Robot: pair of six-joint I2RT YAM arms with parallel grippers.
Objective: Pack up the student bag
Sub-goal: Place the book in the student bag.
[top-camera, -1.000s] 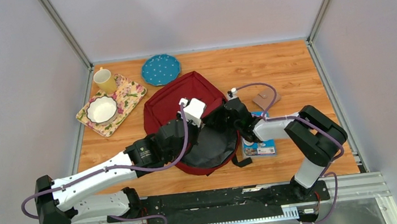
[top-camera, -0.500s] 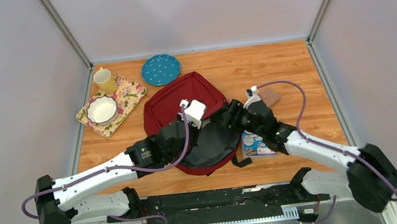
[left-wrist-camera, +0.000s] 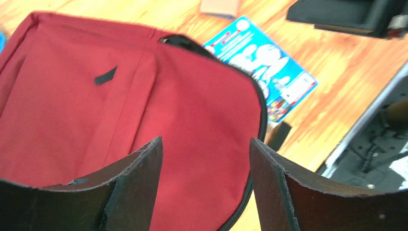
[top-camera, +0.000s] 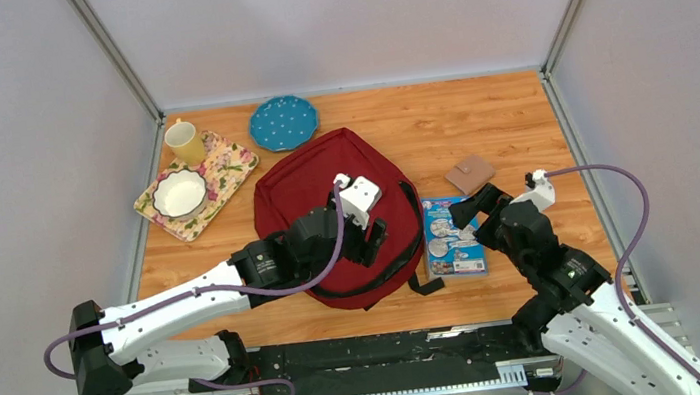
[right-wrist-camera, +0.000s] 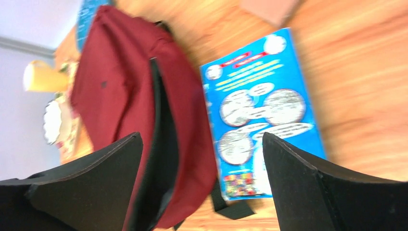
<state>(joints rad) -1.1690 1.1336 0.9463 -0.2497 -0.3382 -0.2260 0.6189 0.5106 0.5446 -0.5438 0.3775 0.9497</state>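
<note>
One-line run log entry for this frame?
left jaws open over student bag | right jaws open over blue booklet | booklet, brown wallet on table, unpacked

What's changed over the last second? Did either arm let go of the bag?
Both let go. The right gripper pulled back to the right and now hangs open above the blue book. The left gripper is open over the student bag, whose flap has dropped shut, hiding the dark lining. The book, brown wallet and floral tray stayed put.
</note>
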